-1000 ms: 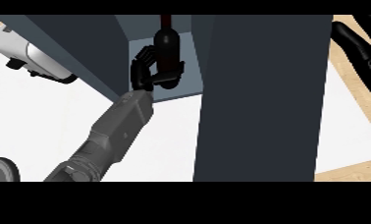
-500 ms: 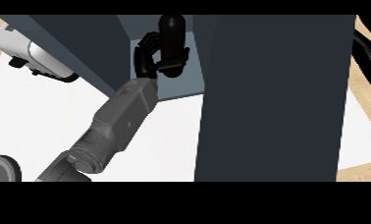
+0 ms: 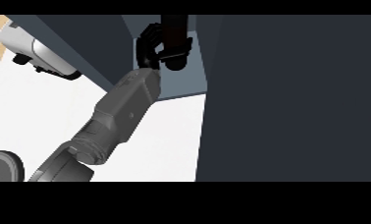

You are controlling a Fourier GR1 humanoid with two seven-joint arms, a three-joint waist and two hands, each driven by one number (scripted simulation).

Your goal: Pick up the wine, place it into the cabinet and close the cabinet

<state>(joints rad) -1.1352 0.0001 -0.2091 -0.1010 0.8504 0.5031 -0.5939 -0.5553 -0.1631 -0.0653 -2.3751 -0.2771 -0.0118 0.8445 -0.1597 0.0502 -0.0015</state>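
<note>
Wine (image 3: 174, 34), a dark bottle at upper centre of the frame inside the open cabinet (image 3: 181, 83), sits clasped in the left robot hand (image 3: 148, 46), fingers curled round its body; likely heavy, rigid, slick and breakable, best held mid-body.

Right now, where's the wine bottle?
In the head view, top centre: the wine bottle is inside the open cabinet, gripped by the left hand, just left of the dark cabinet door.

The wine (image 3: 174, 39) sits inside the cabinet (image 3: 181, 78), left of its open door (image 3: 282, 100), above the worktop (image 3: 167, 139).
</note>
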